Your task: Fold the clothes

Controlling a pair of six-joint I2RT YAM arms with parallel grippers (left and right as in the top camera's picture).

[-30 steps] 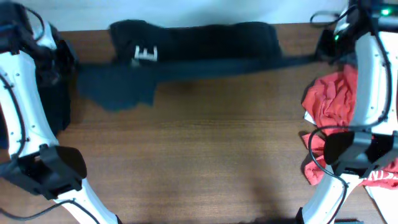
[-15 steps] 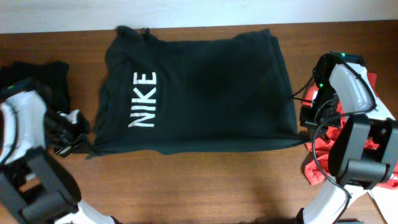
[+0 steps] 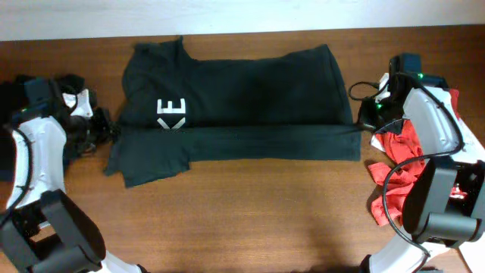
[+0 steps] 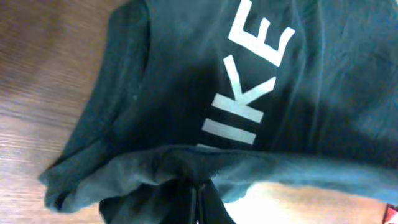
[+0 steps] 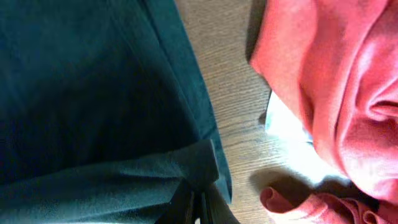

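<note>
A dark green T-shirt [image 3: 242,98] with white NIKE lettering lies spread across the back of the table, its front edge folded up so only "KE" shows. My left gripper [image 3: 112,133] is shut on the shirt's left edge; in the left wrist view the cloth [image 4: 205,112] bunches at the jaws [image 4: 198,199]. My right gripper [image 3: 362,125] is shut on the shirt's right edge; in the right wrist view the folded cloth [image 5: 106,118] is pinched at the jaws [image 5: 198,202].
A heap of red clothes [image 3: 413,163] lies at the right edge, close to my right arm, also in the right wrist view [image 5: 329,93]. Dark clothes [image 3: 23,91] lie at the far left. Bare wood table [image 3: 250,212] fills the front.
Both grippers have carried the shirt's front hem back over the shirt, making a fold along its length. The lettering is now half covered. One second ago the shirt was held up, stretched between the grippers.
</note>
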